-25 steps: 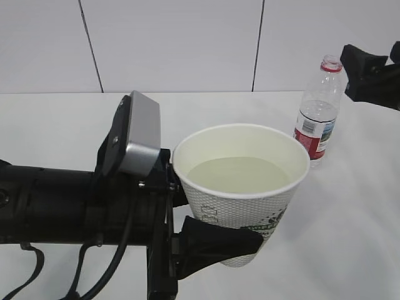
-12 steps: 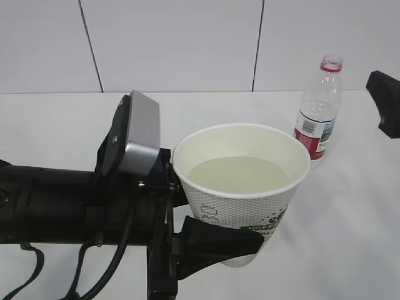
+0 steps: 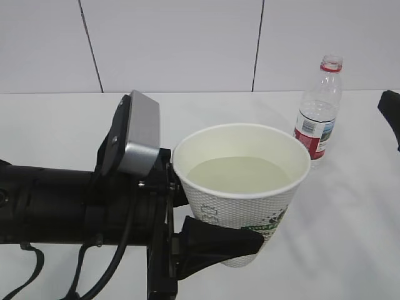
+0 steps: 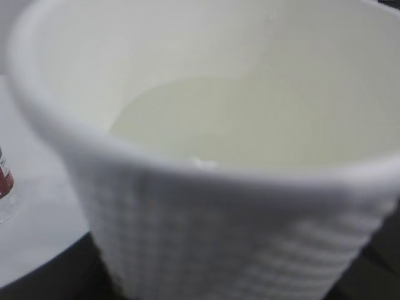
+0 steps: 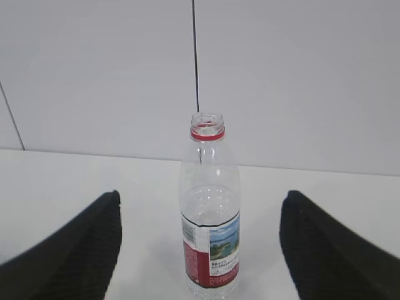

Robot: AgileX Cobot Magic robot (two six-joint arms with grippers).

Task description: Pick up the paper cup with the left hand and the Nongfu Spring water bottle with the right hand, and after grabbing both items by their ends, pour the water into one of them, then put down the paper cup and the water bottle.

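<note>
The paper cup (image 3: 240, 200), white with green marks, is upright in my left gripper (image 3: 228, 219), which is shut on its lower wall. One black finger (image 3: 215, 242) crosses the cup's front; the other is hidden behind it. Clear water (image 3: 240, 174) fills the cup's lower part. In the left wrist view the paper cup (image 4: 219, 206) and the water (image 4: 219, 119) fill the frame. The Nongfu Spring water bottle (image 3: 319, 119) stands capless on the table at the right. My right gripper (image 5: 201, 206) is open, short of the water bottle (image 5: 209, 212), touching nothing. Only a black tip (image 3: 390, 112) shows in the exterior view.
The white table (image 3: 350, 225) runs back to a white panelled wall (image 3: 187, 44). My left arm with its silver-grey module (image 3: 136, 134) lies across the lower left of the exterior view.
My right gripper has drawn back to the right, away from the bottle, and is now almost out of the exterior view. The left arm, cup and bottle have not moved.
</note>
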